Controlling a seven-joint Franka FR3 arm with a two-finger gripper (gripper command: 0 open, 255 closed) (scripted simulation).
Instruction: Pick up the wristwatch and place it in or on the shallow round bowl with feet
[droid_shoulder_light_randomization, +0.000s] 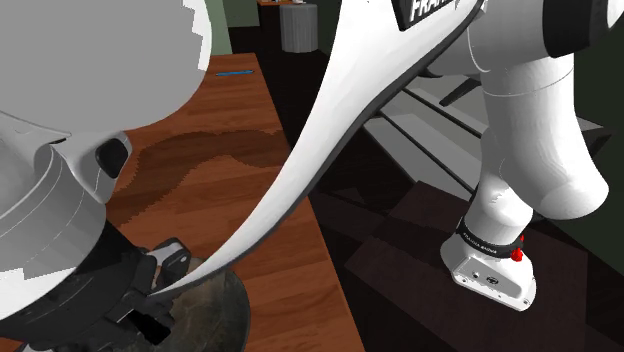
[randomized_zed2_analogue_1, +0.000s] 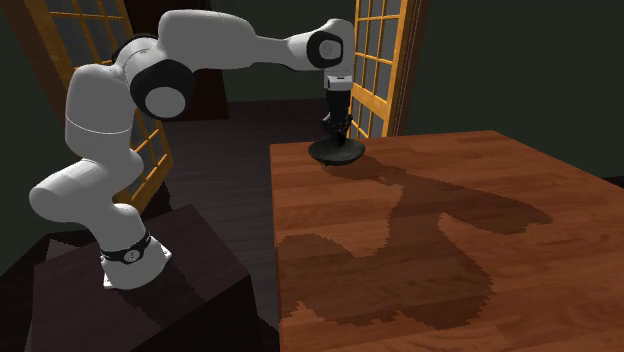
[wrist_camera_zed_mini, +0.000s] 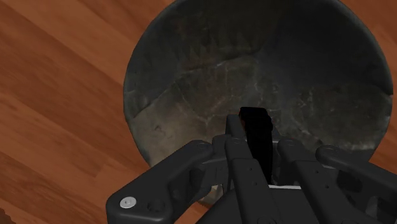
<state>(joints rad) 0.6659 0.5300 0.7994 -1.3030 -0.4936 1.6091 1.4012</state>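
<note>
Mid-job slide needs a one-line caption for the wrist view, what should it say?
Black fingers clasp the black wristwatch over the dark, mottled round bowl on the wooden table.

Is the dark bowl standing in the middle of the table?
No, the dark bowl stands at a far corner of the wooden table.
</note>
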